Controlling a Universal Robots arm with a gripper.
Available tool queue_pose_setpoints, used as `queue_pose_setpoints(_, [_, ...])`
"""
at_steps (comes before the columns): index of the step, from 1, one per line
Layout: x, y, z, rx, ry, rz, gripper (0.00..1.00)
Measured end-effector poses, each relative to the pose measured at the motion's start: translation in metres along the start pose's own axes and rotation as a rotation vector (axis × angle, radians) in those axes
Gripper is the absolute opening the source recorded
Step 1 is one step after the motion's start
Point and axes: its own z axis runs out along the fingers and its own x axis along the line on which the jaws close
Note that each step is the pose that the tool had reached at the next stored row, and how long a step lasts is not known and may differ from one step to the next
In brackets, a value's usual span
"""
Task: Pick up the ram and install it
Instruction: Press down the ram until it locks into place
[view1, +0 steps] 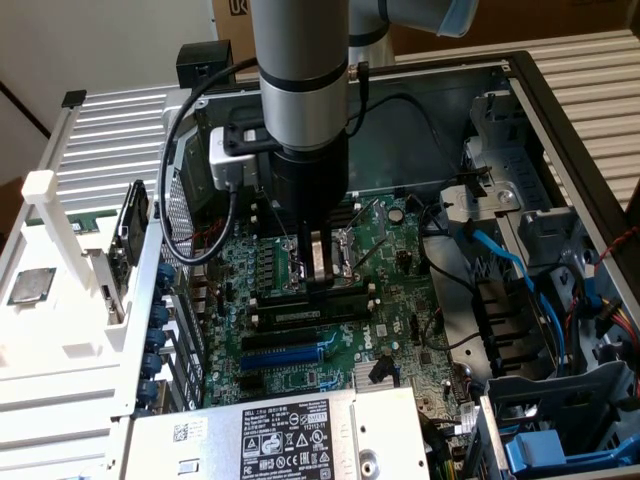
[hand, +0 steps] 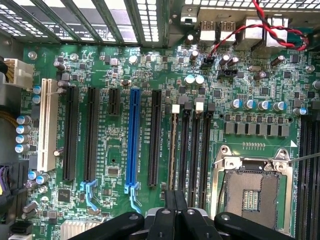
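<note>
- End effector (view1: 318, 272): fingers pressed together, nothing clamped between them. The tips stand low over the motherboard (view1: 395, 300), at the bank of memory slots (view1: 290, 318).
- Ram (view1: 340, 291): appears to sit edge-on in the slot directly beneath the fingertips. In the wrist view it reads as a thin strip (hand: 173, 150) in the slot nearest the end effector (hand: 175, 196). You cannot tell from here whether it is fully seated.
- Step in hand, as judged: pressing the stick home. Keep the push straight down and centred over the stick's edge, so that it does not rock in the slot.
- White end clips (hand: 175, 108): check that both latch; one raised end means uneven pressure.
- Blue slot (view1: 285, 352): at 6 o'clock from the fingertips in the exterior view, near. Keep clear.
- Processor socket (hand: 252, 192): open, just beside the slots. Avoid sideways drift towards it.
- Silver processor chip (view1: 30, 285): at 9 o'clock, well apart; not part of this step.
</note>
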Motion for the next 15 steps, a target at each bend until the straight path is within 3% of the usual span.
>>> queue_pose_setpoints(6, [0.0,0.0009,-0.0018,-0.0002,0.0004,0.0,0.1])
queue_pose_setpoints(15, [0.0,0.0016,-0.0175,-0.0005,0.0004,0.0,0.1])
